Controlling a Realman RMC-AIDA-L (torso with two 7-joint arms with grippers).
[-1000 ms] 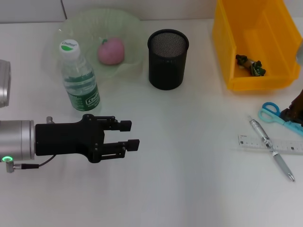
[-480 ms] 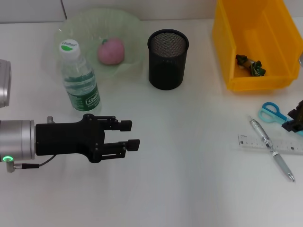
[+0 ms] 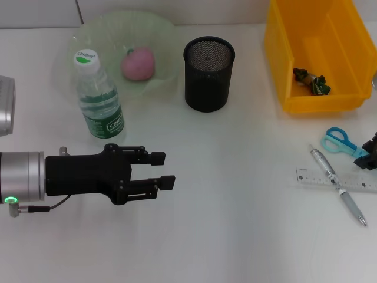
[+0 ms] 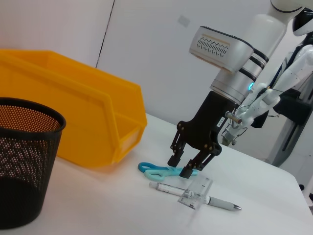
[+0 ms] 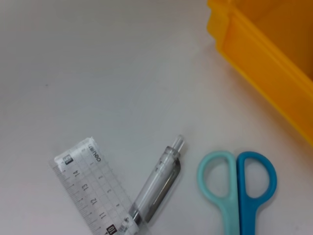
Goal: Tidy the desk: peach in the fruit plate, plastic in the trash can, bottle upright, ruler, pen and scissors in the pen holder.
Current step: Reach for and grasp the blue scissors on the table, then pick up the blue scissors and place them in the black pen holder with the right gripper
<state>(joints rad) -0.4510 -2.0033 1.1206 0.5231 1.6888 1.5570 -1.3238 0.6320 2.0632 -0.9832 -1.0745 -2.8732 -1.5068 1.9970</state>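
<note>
Your right gripper (image 4: 187, 165), cut off at the desk's (image 3: 235, 224) right edge in the head view, hangs with jaws released over the scissors (image 3: 337, 141), their blades hidden. Pen (image 3: 339, 186) crosses ruler (image 3: 336, 180) alongside. Your left gripper (image 3: 161, 170) hovers, jaws released.

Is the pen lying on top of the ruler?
No, in the head view the pen crosses under the ruler on the desk.
</note>
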